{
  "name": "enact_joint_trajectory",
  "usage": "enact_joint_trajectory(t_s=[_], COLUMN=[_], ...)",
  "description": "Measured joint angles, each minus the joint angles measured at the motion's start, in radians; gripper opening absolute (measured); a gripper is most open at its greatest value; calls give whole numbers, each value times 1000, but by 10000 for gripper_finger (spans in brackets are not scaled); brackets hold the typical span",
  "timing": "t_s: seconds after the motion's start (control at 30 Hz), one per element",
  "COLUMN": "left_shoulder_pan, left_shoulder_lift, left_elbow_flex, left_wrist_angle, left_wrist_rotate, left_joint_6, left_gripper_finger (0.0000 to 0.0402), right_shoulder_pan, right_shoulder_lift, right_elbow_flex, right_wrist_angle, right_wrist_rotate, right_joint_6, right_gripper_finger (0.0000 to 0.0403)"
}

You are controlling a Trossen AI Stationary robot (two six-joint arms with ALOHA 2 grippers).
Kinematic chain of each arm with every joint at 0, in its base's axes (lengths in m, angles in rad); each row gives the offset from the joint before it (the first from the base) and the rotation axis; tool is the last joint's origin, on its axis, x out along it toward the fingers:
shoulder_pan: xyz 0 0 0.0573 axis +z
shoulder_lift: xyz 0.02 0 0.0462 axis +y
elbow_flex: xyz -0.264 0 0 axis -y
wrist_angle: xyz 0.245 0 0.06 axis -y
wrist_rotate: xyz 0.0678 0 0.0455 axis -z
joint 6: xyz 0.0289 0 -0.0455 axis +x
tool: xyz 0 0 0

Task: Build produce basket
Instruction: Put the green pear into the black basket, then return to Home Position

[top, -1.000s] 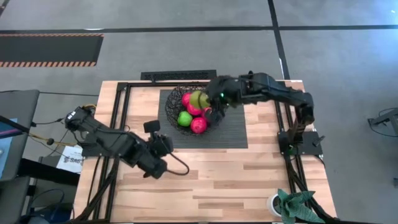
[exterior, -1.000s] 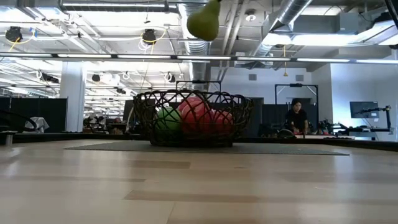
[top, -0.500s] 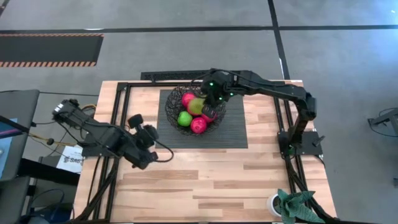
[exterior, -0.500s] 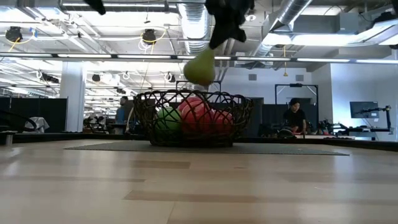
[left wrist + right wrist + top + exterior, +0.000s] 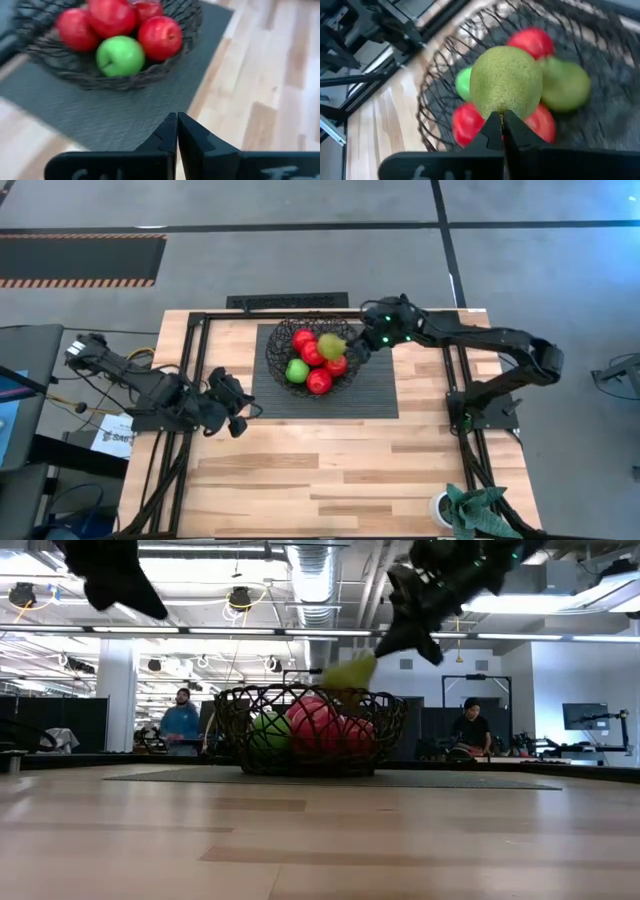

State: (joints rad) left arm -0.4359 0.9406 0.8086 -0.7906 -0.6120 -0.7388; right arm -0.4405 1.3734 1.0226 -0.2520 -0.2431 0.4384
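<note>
The black wire basket [image 5: 278, 358] stands on a dark ribbed mat [image 5: 372, 395] at the table's far middle. In it lie red fruits [image 5: 319, 381], a bright green one [image 5: 296, 370] and a yellow-green one [image 5: 566, 83]. My right gripper [image 5: 356, 352] is over the basket's right rim, shut on another yellow-green fruit [image 5: 331, 345]. That fruit is at rim height in the low view [image 5: 350, 672]. My left gripper [image 5: 238, 406] is shut and empty over the bare wood left of the mat, pointing at the basket [image 5: 70, 75]. My right gripper holds the yellow-green fruit at its narrow end [image 5: 502, 111], pinched at the tips of the two shut fingers. The fingers come slanting down from the table's right side. The fruit hangs tilted over the red fruits; whether it rests on them I cannot tell.
Bare wood [image 5: 340, 470] lies between the mat and the table's near edge. A white cup with green leaves [image 5: 468, 508] stands at the near right corner. Black frame rails [image 5: 195, 380] run along the table's sides. People [image 5: 180, 722] stand in the room beyond.
My right gripper has come down with the yellow-green fruit from high above the basket to rim height and drawn a little toward the table's right edge. My left gripper has drawn back toward the table's left edge, away from the mat.
</note>
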Motion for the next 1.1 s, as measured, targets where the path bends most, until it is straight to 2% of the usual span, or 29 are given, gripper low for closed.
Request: enact_joint_trajectory(t_s=[0.17,0.37,0.5,0.87,1.1], left_shoulder_pan=[105,204,244,281,281], left_shoulder_lift=[-83,-120,-118,-119,-119], left_elbow_flex=[-160,-273,-323,-335,-335], left_wrist_angle=[242,346,384,436,450], left_wrist_rotate=[130,235,297,340,358], left_joint_6=[77,97,106,144,156], left_gripper_finger=[0,0,0,0,0], right_shoulder_pan=[-6,-20,-20,-11,19], right_shoulder_lift=[-12,38,60,59,59], right_elbow_flex=[-91,-115,-104,-16,33], right_wrist_angle=[-7,3,4,-49,-118], right_wrist_rotate=[-7,-2,7,10,10], right_joint_6=[3,-24,-28,-58,-81], right_gripper_finger=[0,2,29,125,161])
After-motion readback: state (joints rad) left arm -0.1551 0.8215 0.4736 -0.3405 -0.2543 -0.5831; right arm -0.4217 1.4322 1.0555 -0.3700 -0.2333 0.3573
